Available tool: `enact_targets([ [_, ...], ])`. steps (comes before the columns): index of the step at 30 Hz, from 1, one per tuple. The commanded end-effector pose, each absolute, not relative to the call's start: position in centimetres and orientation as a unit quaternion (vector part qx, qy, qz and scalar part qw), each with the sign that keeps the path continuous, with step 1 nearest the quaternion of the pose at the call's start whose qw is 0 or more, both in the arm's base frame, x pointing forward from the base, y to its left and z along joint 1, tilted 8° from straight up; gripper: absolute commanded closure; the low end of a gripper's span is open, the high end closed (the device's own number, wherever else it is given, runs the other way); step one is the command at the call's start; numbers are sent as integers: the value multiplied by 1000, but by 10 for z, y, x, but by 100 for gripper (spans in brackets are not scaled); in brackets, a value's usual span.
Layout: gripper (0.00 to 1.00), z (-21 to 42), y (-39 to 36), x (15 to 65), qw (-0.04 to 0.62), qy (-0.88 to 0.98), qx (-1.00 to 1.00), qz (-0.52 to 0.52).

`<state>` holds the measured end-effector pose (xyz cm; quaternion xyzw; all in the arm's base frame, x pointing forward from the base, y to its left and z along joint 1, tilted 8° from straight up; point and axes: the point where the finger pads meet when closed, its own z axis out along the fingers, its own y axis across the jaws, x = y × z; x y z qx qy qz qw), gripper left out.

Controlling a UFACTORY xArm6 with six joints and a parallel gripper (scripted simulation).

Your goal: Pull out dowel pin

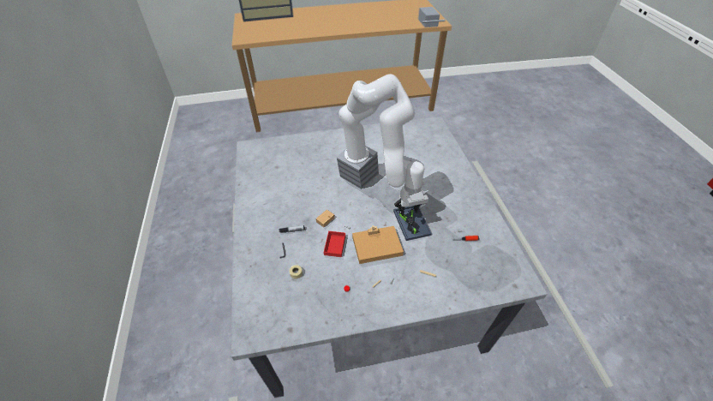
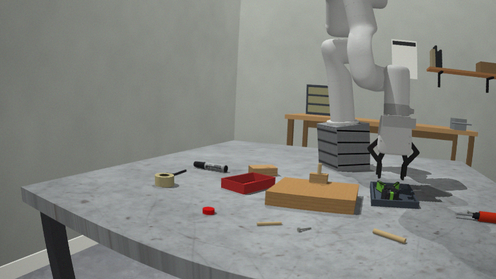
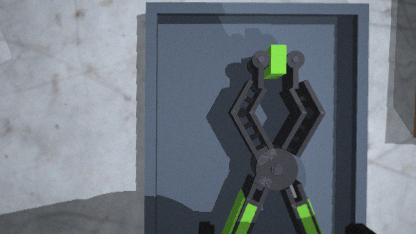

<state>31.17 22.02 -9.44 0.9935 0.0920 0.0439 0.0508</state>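
The small wooden block (image 1: 373,230) (image 2: 318,178) sits at the back edge of the bench board (image 1: 380,247) (image 2: 312,196). Its dowel pin (image 2: 319,168) stands upright in it. I cannot make out the stop or anything loose beside the block. The spring clamp (image 1: 410,222) (image 2: 388,190) (image 3: 273,169), dark with green handle grips and a green jaw pad, lies flat in a grey tray (image 1: 424,232) (image 2: 393,203) (image 3: 150,125) right of the board. My gripper (image 1: 407,213) (image 2: 391,176) is open and empty. It points down just above the clamp's handles.
Left of the board are a red tray (image 1: 334,243) (image 2: 248,182), a spare wood block (image 1: 325,217), a marker (image 1: 292,229), a hex key (image 1: 282,250) and a tape roll (image 1: 296,269). In front lie a red cap (image 2: 208,210), two loose dowels (image 2: 269,223) (image 2: 388,235) and a screw (image 2: 303,229). A screwdriver (image 1: 467,238) lies right.
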Motion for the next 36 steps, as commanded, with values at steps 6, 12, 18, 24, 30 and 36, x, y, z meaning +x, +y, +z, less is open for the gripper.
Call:
enact_targets([
  [6, 28, -94, 221, 313, 50, 92, 993, 45],
  [12, 28, -96, 221, 313, 50, 92, 993, 45],
  [18, 28, -100, 220, 313, 50, 92, 993, 45],
  [24, 28, -103, 220, 314, 50, 92, 993, 45],
  [30, 28, -110, 219, 314, 50, 92, 993, 45],
  [36, 28, -117, 219, 315, 50, 92, 993, 45],
])
